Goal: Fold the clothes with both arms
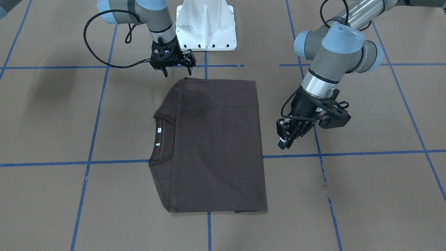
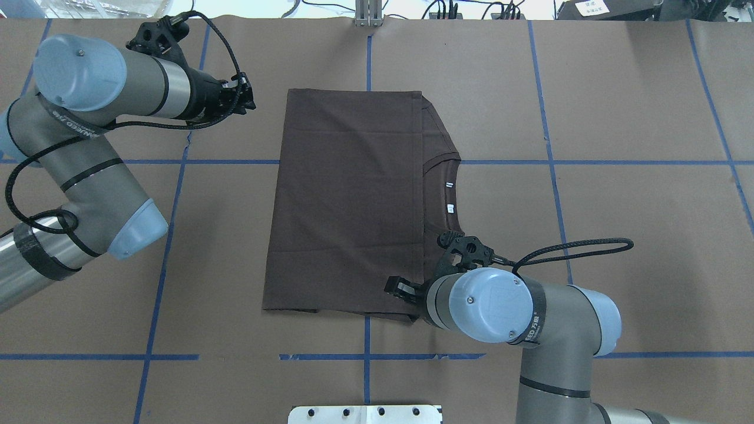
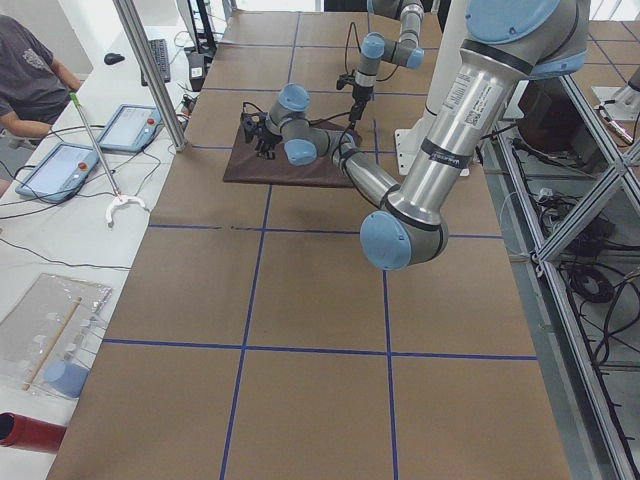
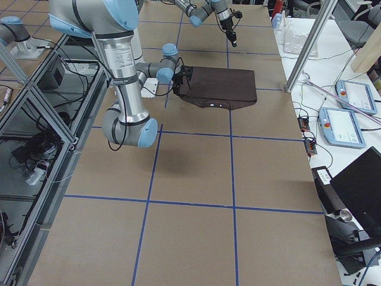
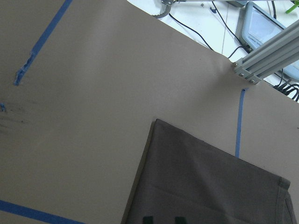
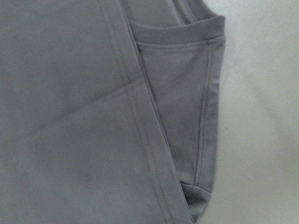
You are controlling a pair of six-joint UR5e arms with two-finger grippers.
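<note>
Bare table (image 1: 366, 195) lies open all round the folded T-shirt (image 1: 216, 139). Obstacles — the white pedestal base (image 1: 205, 28) behind the shirt's robot-side edge; the right gripper (image 1: 177, 72) at that edge's collar-side corner; the left gripper (image 1: 285, 141) beside the opposite side, apart from the cloth.

dark brown t-shirt (image 1: 216, 139), tan table (image 1: 376, 202), blue tape grid (image 1: 348, 153)

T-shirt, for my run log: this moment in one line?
T-shirt folded, flat | left gripper part open, beside it | right gripper open, over corner
</note>
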